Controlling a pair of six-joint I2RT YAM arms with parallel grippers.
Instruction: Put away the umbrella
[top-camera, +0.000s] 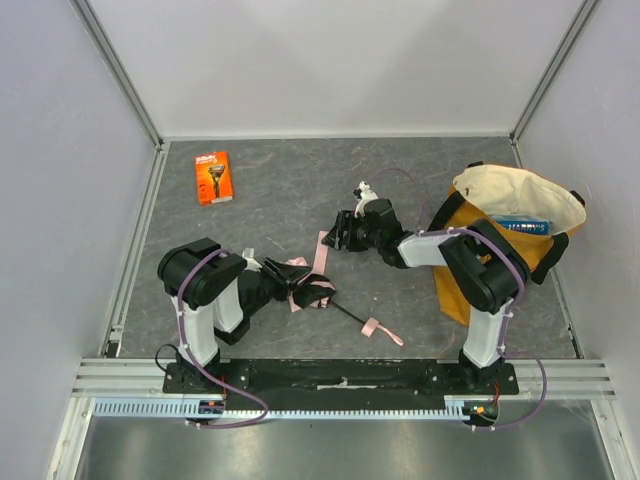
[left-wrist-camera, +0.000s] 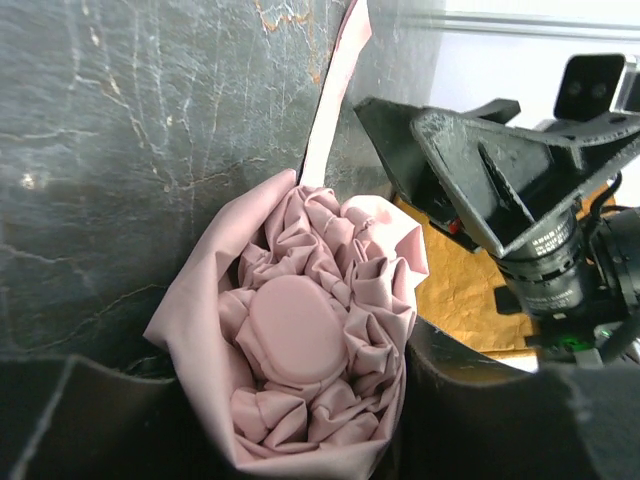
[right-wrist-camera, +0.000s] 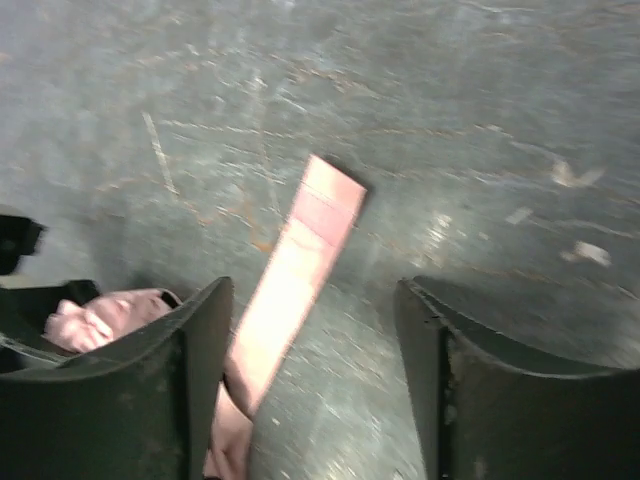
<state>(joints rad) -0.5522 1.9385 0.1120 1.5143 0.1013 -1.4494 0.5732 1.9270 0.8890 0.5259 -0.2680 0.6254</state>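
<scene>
The umbrella (top-camera: 305, 283) is a crumpled pale pink bundle lying on the dark table, with its thin black shaft running to a small pink handle and loop (top-camera: 378, 329). My left gripper (top-camera: 292, 284) is shut on the fabric bundle; in the left wrist view the gathered pink folds and oval cap (left-wrist-camera: 300, 335) fill the space between my fingers (left-wrist-camera: 470, 400). A pink closing strap (top-camera: 322, 250) sticks out toward my right gripper (top-camera: 340, 232), which is open. In the right wrist view the strap (right-wrist-camera: 300, 250) lies between the open fingers (right-wrist-camera: 200, 350), untouched.
A mustard-yellow tote bag (top-camera: 505, 235) with a cream lining stands open at the right, a blue item (top-camera: 522, 226) inside. An orange razor package (top-camera: 212, 177) lies at the back left. White walls enclose the table.
</scene>
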